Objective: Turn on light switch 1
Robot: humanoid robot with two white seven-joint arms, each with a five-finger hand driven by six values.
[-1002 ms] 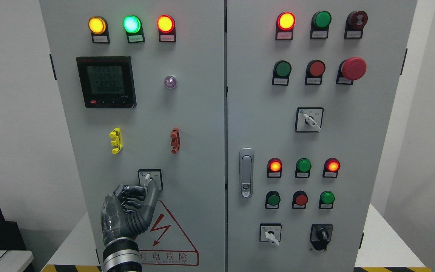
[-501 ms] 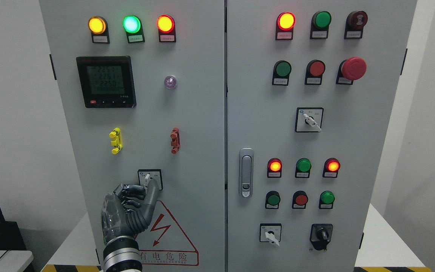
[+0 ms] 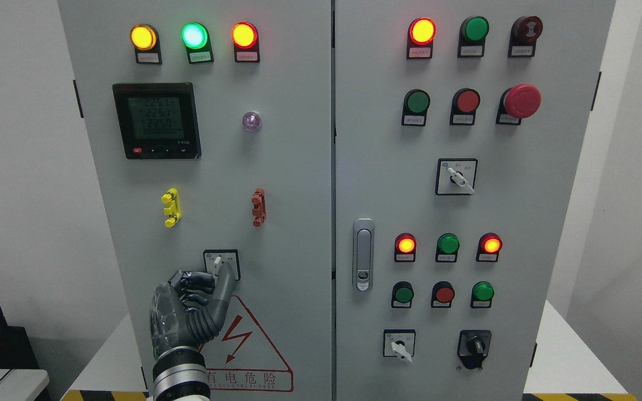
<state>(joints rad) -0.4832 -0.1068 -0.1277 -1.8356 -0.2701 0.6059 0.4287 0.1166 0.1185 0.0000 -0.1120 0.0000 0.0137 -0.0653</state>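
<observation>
Where your left robot hand (image 3: 195,303) meets the cabinet (image 3: 276,184), its fingers pinch the rotary switch (image 3: 220,264) knob (right arm unseen).

light: bright, even, diffuse | shadows: faint, soft beside the left hand (image 3: 190,312) | glare: lit indicator lamps (image 3: 194,35) bloom with halos on the grey cabinet (image 3: 298,167) | focus: sharp throughout | small label print: unreadable

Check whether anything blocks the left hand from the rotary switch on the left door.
Nothing visible does. The left hand is already at the rotary switch, its fingers reaching the white knob from below. The panel around the switch is bare.
</observation>
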